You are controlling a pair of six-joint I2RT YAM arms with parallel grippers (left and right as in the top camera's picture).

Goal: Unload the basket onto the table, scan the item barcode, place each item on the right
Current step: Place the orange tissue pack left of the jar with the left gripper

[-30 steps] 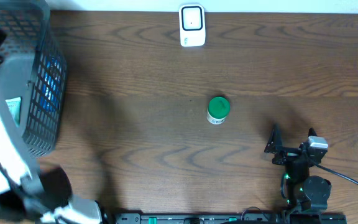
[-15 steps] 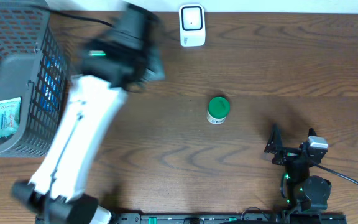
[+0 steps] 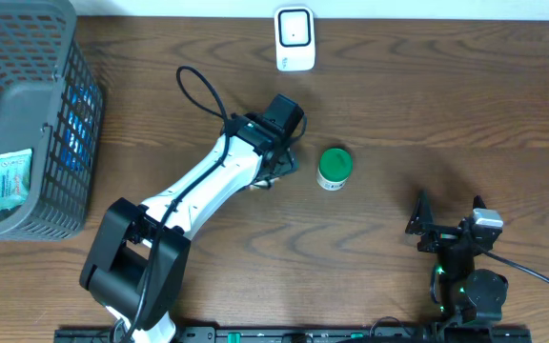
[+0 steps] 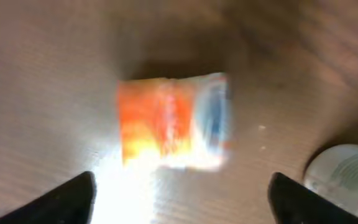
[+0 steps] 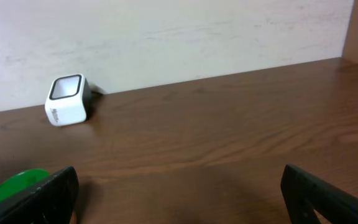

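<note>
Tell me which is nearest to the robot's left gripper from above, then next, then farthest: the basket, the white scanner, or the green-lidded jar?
1. Green-lidded jar, just to the right of the left gripper.
2. White scanner, at the table's far edge.
3. Basket, far off at the left end.

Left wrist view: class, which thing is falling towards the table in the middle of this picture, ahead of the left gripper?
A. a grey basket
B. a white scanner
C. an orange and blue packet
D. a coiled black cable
C: although blurred, the left wrist view shows an orange and blue packet falling towards the wooden table, ahead of the left gripper, which is open and not gripping it.
</note>
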